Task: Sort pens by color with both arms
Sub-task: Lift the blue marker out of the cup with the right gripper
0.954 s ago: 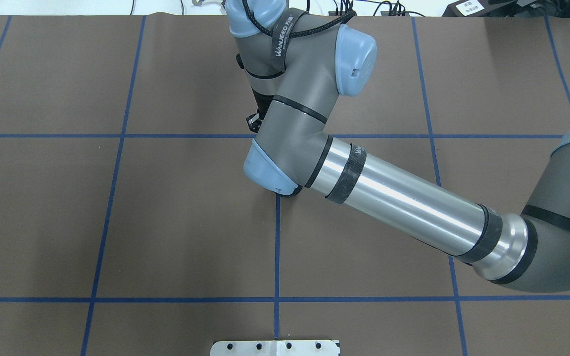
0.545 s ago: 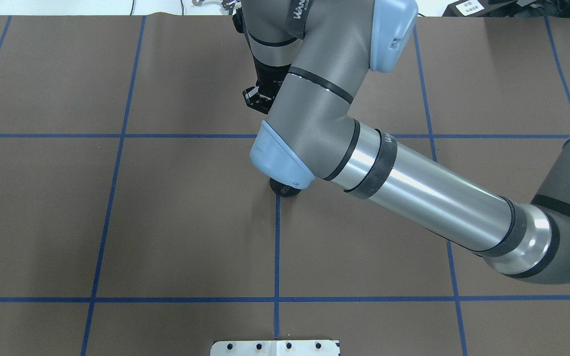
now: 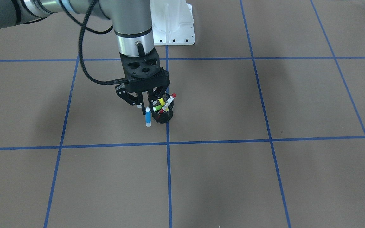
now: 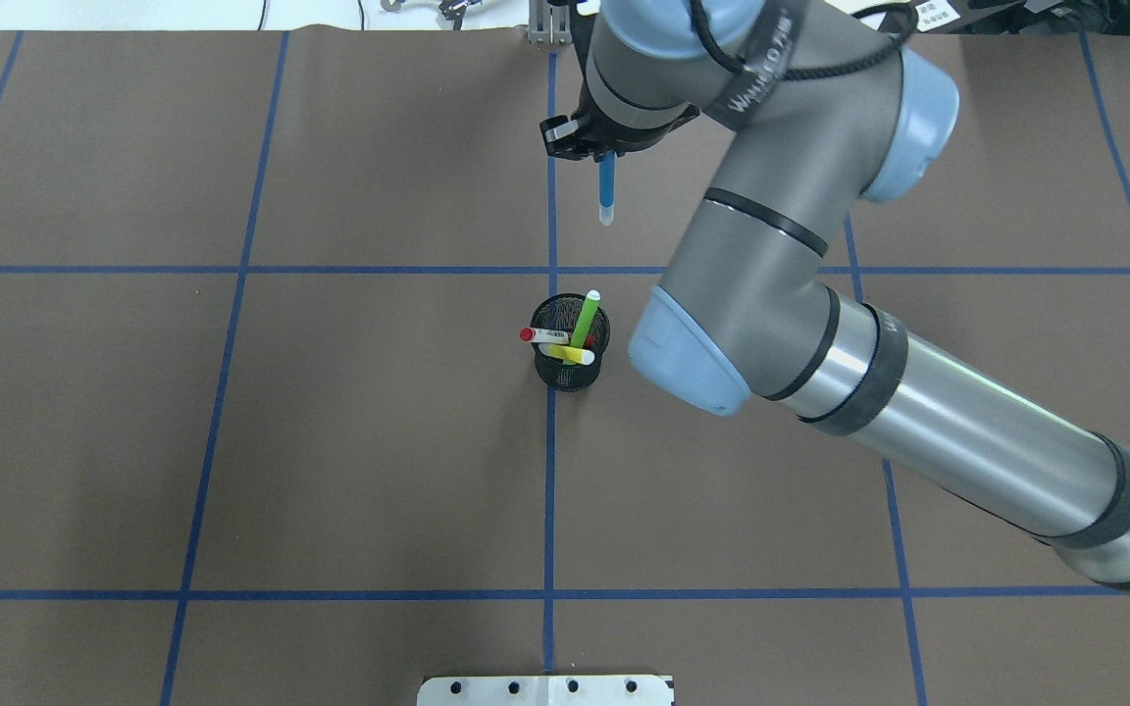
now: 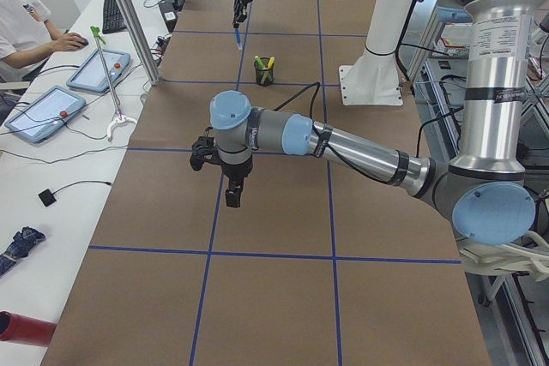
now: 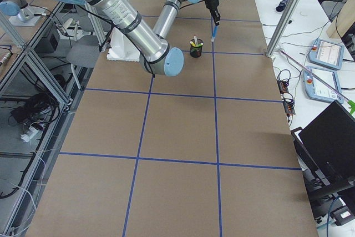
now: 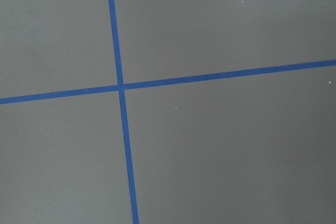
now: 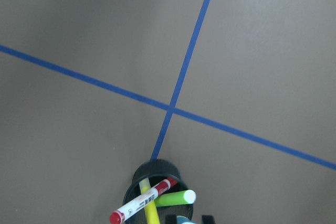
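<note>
the right pincer (image 4: 604, 155) has risen off the cup (image 4: 570, 378), gripping the blue pen (image 4: 607, 194) by its end; the pen may slip out.

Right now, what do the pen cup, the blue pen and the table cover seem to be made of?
The pen cup: black wire mesh, probably metal; its wall shows a fine see-through grid. The blue pen: smooth plastic, slightly glossy, with a white end. The table cover: matte brown sheet, paper or thin fabric, I cannot tell which; the blue lines look like tape.
</note>
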Action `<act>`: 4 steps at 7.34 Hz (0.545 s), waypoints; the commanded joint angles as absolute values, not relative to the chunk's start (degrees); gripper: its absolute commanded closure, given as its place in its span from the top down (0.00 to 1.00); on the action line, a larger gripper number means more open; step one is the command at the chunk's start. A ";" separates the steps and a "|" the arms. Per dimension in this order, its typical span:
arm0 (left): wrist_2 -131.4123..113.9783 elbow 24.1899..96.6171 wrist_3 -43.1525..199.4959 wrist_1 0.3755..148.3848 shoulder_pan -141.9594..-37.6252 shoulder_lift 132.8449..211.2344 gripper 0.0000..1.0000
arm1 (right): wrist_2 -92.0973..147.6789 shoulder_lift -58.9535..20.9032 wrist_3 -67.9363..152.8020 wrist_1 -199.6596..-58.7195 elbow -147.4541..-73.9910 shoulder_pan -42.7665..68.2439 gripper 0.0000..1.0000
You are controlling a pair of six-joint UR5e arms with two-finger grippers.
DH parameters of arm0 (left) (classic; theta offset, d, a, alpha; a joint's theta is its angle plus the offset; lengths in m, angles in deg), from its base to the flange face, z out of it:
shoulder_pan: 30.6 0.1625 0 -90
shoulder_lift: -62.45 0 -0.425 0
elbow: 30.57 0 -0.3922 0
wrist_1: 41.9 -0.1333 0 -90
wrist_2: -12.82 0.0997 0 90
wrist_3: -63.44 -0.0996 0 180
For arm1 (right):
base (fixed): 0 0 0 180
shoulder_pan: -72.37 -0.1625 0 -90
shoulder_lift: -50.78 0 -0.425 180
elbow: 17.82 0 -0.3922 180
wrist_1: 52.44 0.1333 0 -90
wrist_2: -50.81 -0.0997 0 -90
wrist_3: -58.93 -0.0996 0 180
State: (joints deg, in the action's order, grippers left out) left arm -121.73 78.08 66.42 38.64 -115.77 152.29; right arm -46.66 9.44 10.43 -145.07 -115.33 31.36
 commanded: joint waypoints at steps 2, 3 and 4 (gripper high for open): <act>-121.57 77.89 66.34 38.96 -115.76 152.36 1.00 | -29.42 1.59 0.42 -128.43 -115.20 34.73 0.00; -121.57 77.80 66.34 39.57 -115.76 152.36 1.00 | -19.77 0.26 -5.52 -122.55 -112.41 38.15 0.00; -121.57 77.63 66.34 39.58 -115.76 152.36 1.00 | -11.24 -0.71 -8.62 -118.40 -109.43 41.14 0.00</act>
State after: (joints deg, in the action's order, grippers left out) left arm -121.58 77.80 66.35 39.36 -115.76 152.36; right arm -21.96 0.82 -3.93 -124.16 -112.65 37.45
